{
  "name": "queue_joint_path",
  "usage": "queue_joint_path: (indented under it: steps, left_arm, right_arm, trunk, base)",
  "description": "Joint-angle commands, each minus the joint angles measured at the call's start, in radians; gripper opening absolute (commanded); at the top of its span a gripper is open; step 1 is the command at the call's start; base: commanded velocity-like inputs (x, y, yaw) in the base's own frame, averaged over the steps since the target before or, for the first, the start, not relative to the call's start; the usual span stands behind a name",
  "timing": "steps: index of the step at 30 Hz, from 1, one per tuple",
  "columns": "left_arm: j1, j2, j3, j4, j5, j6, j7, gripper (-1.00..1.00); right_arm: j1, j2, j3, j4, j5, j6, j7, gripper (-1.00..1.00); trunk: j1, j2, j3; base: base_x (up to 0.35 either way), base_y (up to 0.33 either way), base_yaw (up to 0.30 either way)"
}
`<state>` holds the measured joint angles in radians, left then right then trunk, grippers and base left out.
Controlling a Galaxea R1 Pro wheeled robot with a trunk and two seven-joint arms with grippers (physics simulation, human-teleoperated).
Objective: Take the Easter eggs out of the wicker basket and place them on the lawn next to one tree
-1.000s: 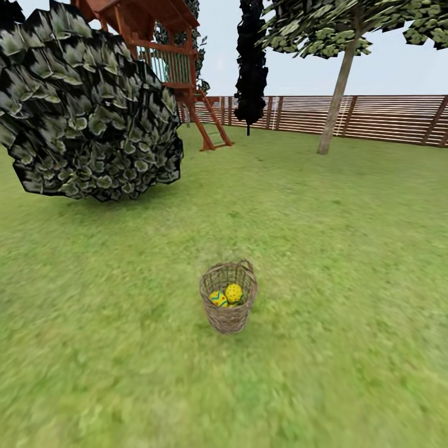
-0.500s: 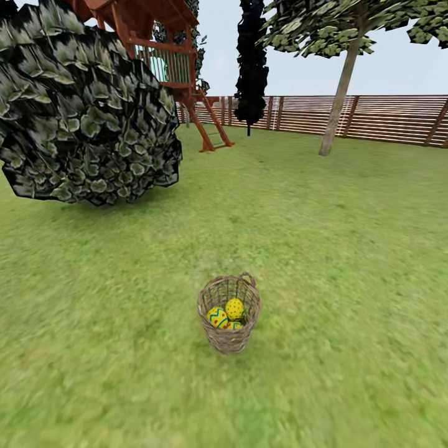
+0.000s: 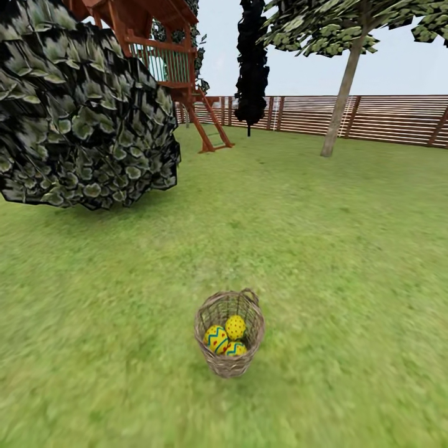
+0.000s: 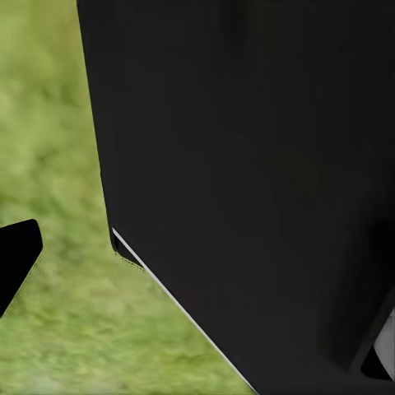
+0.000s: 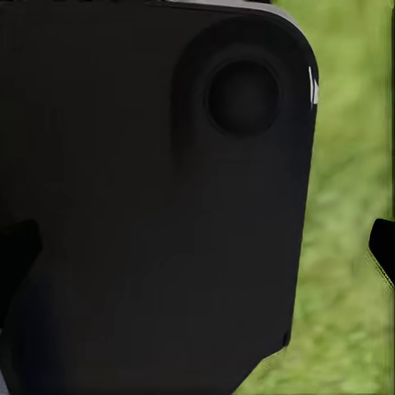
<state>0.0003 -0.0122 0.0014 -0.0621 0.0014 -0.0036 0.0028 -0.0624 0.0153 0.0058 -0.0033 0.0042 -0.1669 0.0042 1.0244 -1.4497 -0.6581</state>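
Three Easter eggs (image 3: pixel 226 338) are lying together inside the wicker basket (image 3: pixel 229 363), which is sitting on open lawn (image 3: pixel 348 261) with bare grass all around. A dark bush (image 3: pixel 81 118) is standing well to its far left, the tree (image 3: pixel 339 106) far off by the fence (image 3: pixel 373 118). Whether either gripper is open or closed cannot be told.

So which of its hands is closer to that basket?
Cannot tell. The wicker basket sits on the lawn straight ahead, roughly centred; both wrist views face grass past dark robot casing, favouring neither side.
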Motion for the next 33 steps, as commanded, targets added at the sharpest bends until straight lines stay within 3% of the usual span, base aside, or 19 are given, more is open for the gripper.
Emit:
queue_joint_path:
  steps: [1,26,33]
  left_arm:
    - [0.001,0.000,0.000,-0.001,0.000,0.000,0.000,1.00]
    - [0.000,0.000,0.000,-0.001,0.000,-0.001,0.000,1.00]
    - [0.000,0.002,0.003,-0.002,0.007,-0.001,0.000,1.00]
  right_arm:
    - [-0.001,0.000,0.000,0.001,-0.001,-0.003,0.000,1.00]
    - [-0.001,0.000,0.000,0.000,0.003,-0.003,0.000,1.00]
    - [-0.001,0.001,-0.002,-0.001,-0.003,-0.003,0.001,1.00]
  trunk:
    - [0.001,0.000,-0.001]
    - [0.001,0.000,-0.001]
    - [0.001,0.000,-0.001]
  base:
    - [0.340,0.000,0.000]
    - [0.333,0.000,0.000]
    - [0.075,0.000,0.000]
